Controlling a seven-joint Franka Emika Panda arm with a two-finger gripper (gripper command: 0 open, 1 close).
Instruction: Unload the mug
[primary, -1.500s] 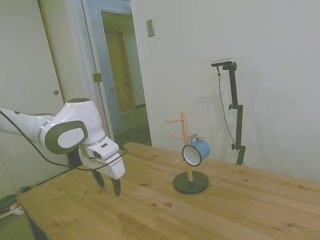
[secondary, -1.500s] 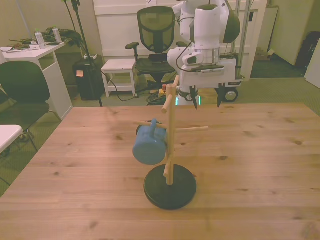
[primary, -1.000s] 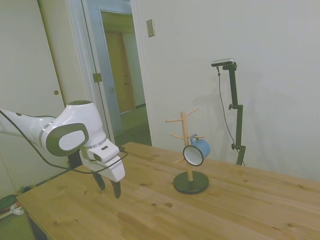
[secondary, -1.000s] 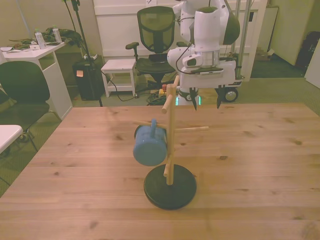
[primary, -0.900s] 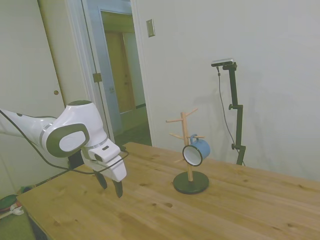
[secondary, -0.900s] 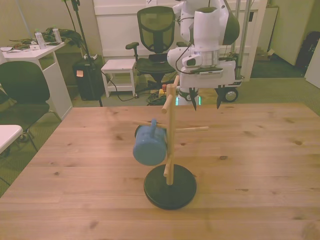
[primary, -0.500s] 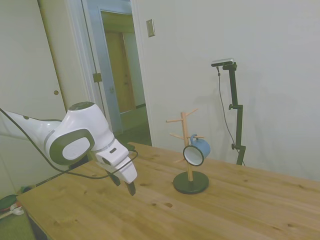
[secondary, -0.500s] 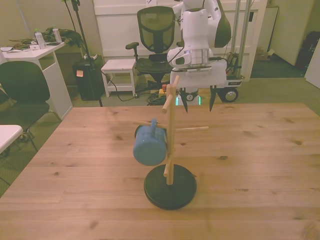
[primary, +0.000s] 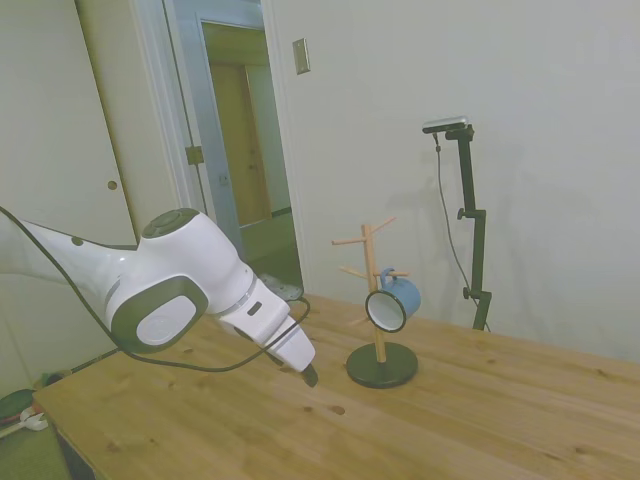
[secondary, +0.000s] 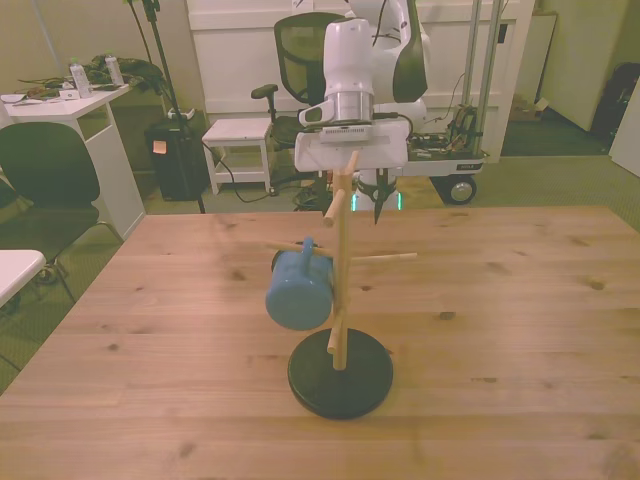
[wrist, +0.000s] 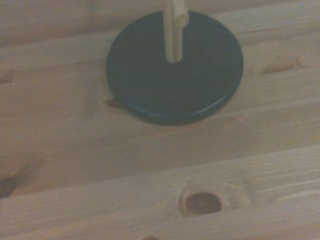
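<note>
The light-blue mug hangs by its handle on a lower peg of the wooden peg stand, on the front view's left of the post, white inside facing the side camera. My gripper hovers low over the table, tilted toward the stand's black base, a short way from it and about level with the mug's lower part. It is open and holds nothing; one finger shows beside the post, the other is hidden behind a peg. The mug is out of the wrist view.
The wooden table carries only the stand. A doorway lies behind the arm in the side view. Beyond the table's far edge are an office chair, a stool and a white desk.
The arm has swung toward the stand and tipped the hand forward; the gripper went from hanging straight down near the table's edge to close by the base. The mug has not moved.
</note>
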